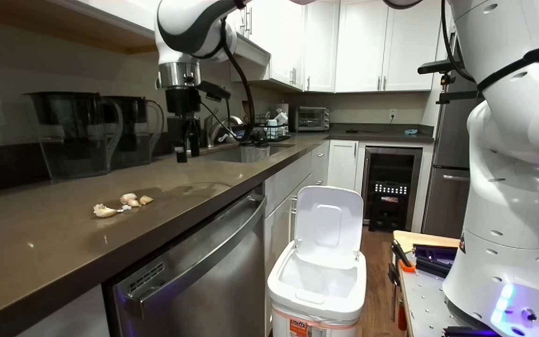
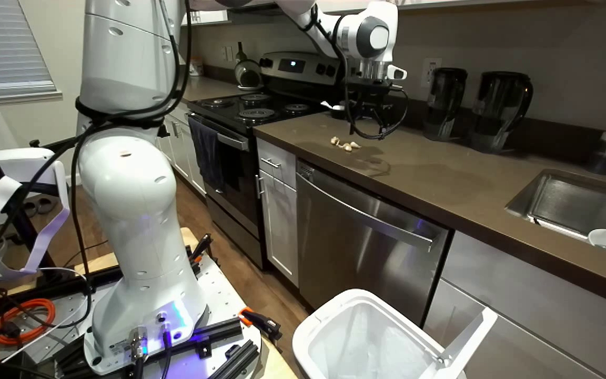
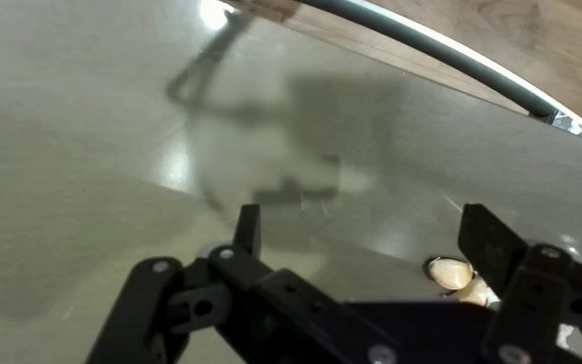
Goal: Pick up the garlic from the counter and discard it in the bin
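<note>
Currently spread, gripper [image 3: 361, 222] hangs over the counter [image 1: 59, 243], holding nothing; garlic [image 1: 132, 201] lies on it in a loose cluster, off-centre in wrist view — best to centre over one piece before lowering, then pinch low.

White kitchen cabinets [image 1: 363, 44], beige-grey walls [image 2: 466, 42], wood-plank floor [image 1: 378, 276], light glinting on a steel dishwasher [image 2: 350, 237], black stove [image 2: 240, 163] with coil burners [image 2: 255, 113], steel refrigerator [image 1: 447, 203], dark glass-fronted appliance [image 1: 391, 164], window [image 2: 11, 97] with lowered white blinds [image 2: 6, 47].

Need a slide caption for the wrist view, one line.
End effector open above the counter, garlic partly hidden behind it, lower right.
</note>
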`<state>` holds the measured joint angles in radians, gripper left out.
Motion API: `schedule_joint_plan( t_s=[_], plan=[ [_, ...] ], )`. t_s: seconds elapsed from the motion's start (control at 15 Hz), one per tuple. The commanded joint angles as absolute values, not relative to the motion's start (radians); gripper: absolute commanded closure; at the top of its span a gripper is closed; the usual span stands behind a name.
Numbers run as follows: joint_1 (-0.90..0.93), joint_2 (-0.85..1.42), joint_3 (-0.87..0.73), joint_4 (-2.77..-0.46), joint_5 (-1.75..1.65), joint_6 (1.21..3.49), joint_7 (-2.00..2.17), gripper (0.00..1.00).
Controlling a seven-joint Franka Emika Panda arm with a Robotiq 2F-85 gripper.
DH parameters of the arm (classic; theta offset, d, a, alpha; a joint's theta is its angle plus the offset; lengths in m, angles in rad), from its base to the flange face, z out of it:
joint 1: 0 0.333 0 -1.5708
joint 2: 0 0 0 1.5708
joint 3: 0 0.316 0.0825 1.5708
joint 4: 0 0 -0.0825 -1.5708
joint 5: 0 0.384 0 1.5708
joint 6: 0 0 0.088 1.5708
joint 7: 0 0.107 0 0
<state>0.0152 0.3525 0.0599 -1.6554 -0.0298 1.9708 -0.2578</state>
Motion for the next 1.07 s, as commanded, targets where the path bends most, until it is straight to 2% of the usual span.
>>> schedule_joint_plan(
  t_s=[0.0,1.0],
  plan=[
    [0.017,0.423,0.084,-1.576,-0.061,1.935,-0.416,0.00],
    [0.057,0.595,0.147,-1.395,-0.165,1.939,-0.874,0.00]
  ],
)
